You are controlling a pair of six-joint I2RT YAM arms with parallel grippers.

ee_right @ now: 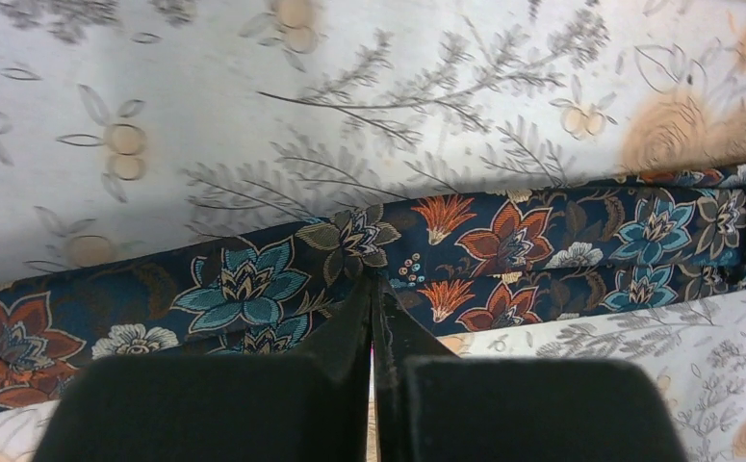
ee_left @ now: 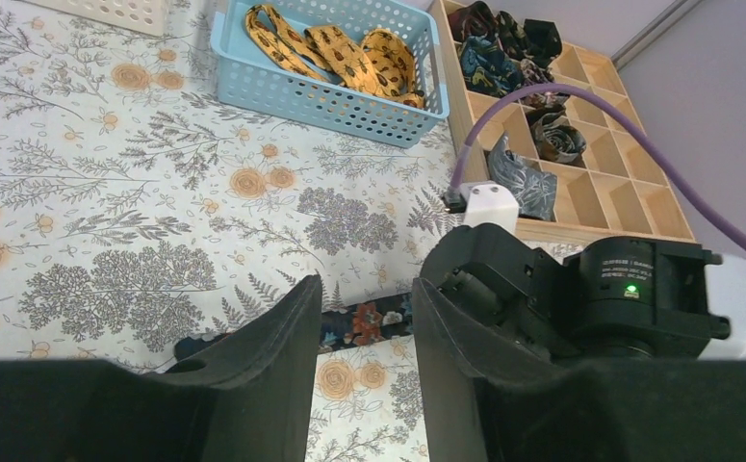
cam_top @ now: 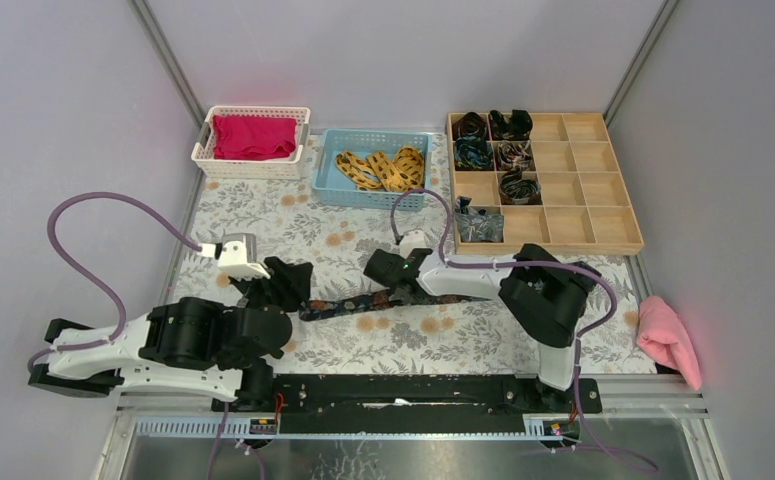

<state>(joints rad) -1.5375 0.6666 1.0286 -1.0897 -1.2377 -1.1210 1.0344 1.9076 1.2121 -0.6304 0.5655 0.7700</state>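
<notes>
Necktie [cam_top: 348, 305], dark blue w/ orange and teal flowers, lies flat and stretched out on the table [cam_top: 263, 225], roughly centre-front, running left-right between the two arms. It is approx. parallel to the near edge.

Right pincer [cam_top: 405, 290] is down on the tie's mid-section. In the wrist view its fingers [ee_right: 349, 327] are pressed together, tips on the tie's near edge, nipping the fabric [ee_right: 503, 241].

Left pincer [cam_top: 298, 290] sits at the tie's left end, high over the table. Its fingers [ee_left: 272, 356] are spread, w/ a strip of the tie [ee_left: 359, 325] showing in the gap. They aren't gripping anything. Neither pad touches the cloth.

Further back:
- White basket [cam_top: 208, 140] at the back left, w/ a red cloth [cam_top: 253, 137] inside.
- Blue basket [cam_top: 328, 170] just right of it, holding yellow patterned ties [cam_top: 378, 168].
- Wooden tray [cam_top: 563, 200] w/ compartments at the back right. Rolled dark ties [cam_top: 493, 140] fill several of its left-hand cells, the rest are bare wood.

A pink cloth [cam_top: 668, 340] lies off the table's right edge, well apart from both arms. The table itself wears a grey and orange floral cover.
</notes>
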